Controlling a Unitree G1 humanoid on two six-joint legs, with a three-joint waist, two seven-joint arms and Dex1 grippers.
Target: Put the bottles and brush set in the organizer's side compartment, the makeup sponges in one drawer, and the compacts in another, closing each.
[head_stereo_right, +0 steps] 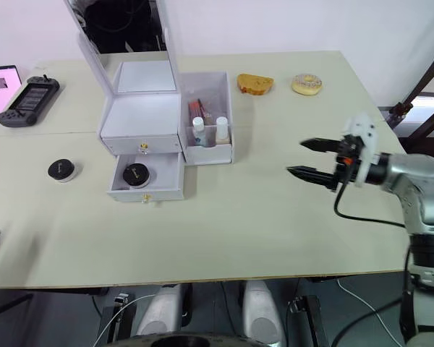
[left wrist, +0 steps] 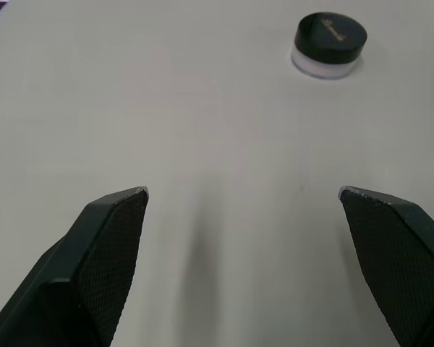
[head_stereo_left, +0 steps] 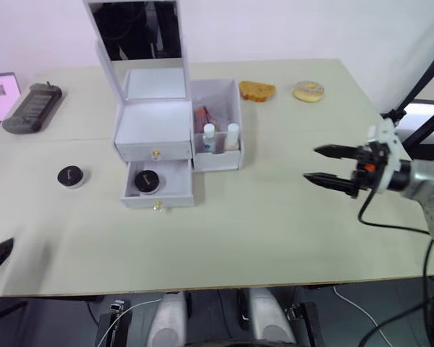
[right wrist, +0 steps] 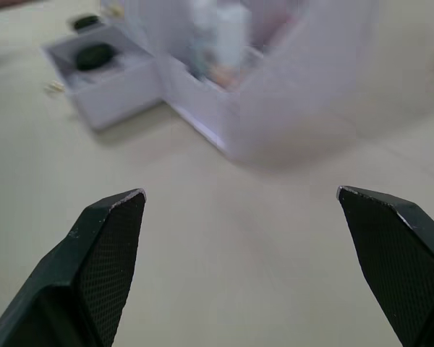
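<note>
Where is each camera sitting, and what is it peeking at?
Left eye view: on the head, looking down at the table and organizer; the right tool shows.
Right eye view: beside it, same scene, same right tool.
Left wrist view: on the left wrist, looking along its open left tool at a loose compact.
Right wrist view: on the right wrist, looking along its open fingers at the organizer and its open drawer.
Shared: the eye views and right wrist view show the compact in the drawer.

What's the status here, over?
Both grippers open and empty, left, right. One compact in the open bottom drawer, another compact out on the table. Bottles in side compartment. Nothing blocking.
</note>
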